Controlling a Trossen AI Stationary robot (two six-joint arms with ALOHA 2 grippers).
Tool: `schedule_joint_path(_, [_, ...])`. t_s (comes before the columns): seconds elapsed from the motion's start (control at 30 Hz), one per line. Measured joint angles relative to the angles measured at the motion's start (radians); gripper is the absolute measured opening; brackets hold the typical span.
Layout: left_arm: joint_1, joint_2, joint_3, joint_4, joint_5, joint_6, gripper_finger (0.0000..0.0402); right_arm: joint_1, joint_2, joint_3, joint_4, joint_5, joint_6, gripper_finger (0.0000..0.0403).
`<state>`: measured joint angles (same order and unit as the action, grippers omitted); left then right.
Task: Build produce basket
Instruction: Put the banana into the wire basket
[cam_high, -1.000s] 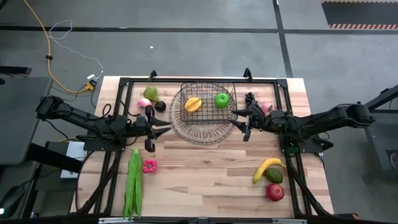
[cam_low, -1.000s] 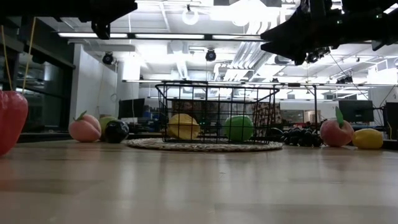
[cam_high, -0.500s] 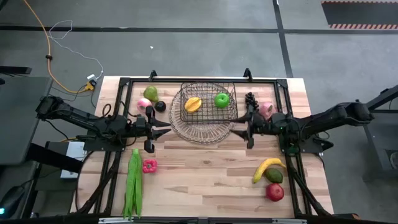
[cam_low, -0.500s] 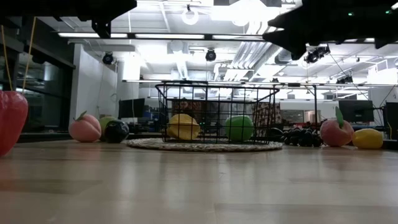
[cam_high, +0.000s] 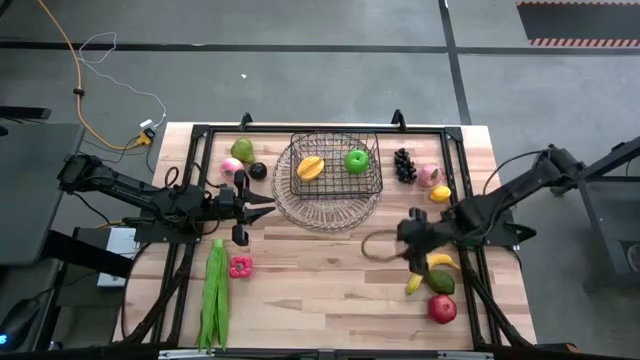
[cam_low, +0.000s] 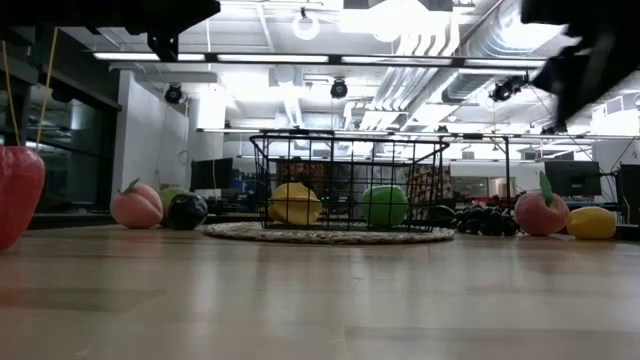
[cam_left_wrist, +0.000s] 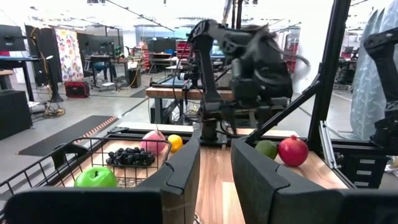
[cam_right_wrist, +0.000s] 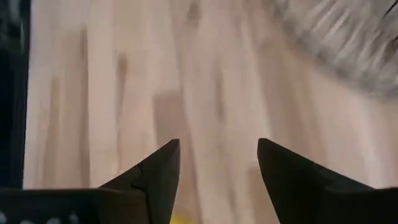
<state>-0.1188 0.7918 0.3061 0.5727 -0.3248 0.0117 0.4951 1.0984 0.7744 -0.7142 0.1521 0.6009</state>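
The wire basket (cam_high: 330, 178) stands on a round woven mat at the far middle, with a yellow fruit (cam_high: 311, 167) and a green apple (cam_high: 356, 160) inside. My left gripper (cam_high: 268, 207) hovers level just left of the basket, open by a narrow gap (cam_left_wrist: 215, 163) with nothing in it. My right gripper (cam_high: 403, 246), blurred, hangs open over bare wood (cam_right_wrist: 217, 144) right of centre, tipped downward, just left of the banana (cam_high: 428, 268). Dark grapes (cam_high: 404, 165), a pink peach (cam_high: 428, 175) and a lemon (cam_high: 440, 194) lie right of the basket.
A green fruit (cam_high: 441, 283) and a red apple (cam_high: 441, 308) lie by the banana. A pear (cam_high: 242, 150), a pink fruit (cam_high: 231, 168) and a dark fruit (cam_high: 257, 171) lie left of the basket. Long green pods (cam_high: 214, 295) and a pink piece (cam_high: 240, 266) lie near left.
My right gripper has swung from the basket's right side toward the table's near edge and tipped from level to pointing down, its jaws unchanged. The grapes and peach that it covered now show. My left gripper has kept still.
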Motion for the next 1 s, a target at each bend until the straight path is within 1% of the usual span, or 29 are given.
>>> schedule_joint_path(0.13, [0.000, 0.000, 0.000, -0.003, 0.004, -0.008, 0.0083, 0.077, 0.123, 0.051, -0.090, -0.094, -0.004, 0.0206])
schedule_joint_path(0.2, [0.000, 0.000, 0.000, -0.005, 0.006, -0.008, 0.0081, 0.103, 0.183, 0.071, -0.102, -0.154, -0.006, 0.0206])
schedule_joint_path(0.27, [0.000, 0.000, 0.000, -0.007, 0.006, -0.007, 0.0081, 0.126, 0.240, 0.086, -0.114, -0.188, -0.007, 0.0206])
schedule_joint_path(0.47, [0.000, 0.000, 0.000, -0.008, 0.004, -0.007, 0.0083, 0.180, 0.386, 0.113, -0.164, -0.190, -0.084, 0.0206])
schedule_joint_path(0.6, [0.000, 0.000, 0.000, -0.011, 0.004, -0.008, 0.0082, 0.208, 0.454, 0.115, -0.169, -0.192, -0.132, 0.0206])
schedule_joint_path(0.8, [0.000, 0.000, 0.000, -0.010, 0.004, -0.007, 0.0081, 0.235, 0.509, 0.122, -0.180, -0.186, -0.220, 0.0206])
schedule_joint_path(0.93, [0.000, 0.000, 0.000, -0.010, 0.004, -0.007, 0.0081, 0.239, 0.538, 0.108, -0.206, -0.128, -0.251, 0.0206])
schedule_joint_path(1.0, [0.000, 0.000, 0.000, -0.013, 0.004, -0.007, 0.0081, 0.239, 0.542, 0.115, -0.195, -0.118, -0.260, 0.0206])
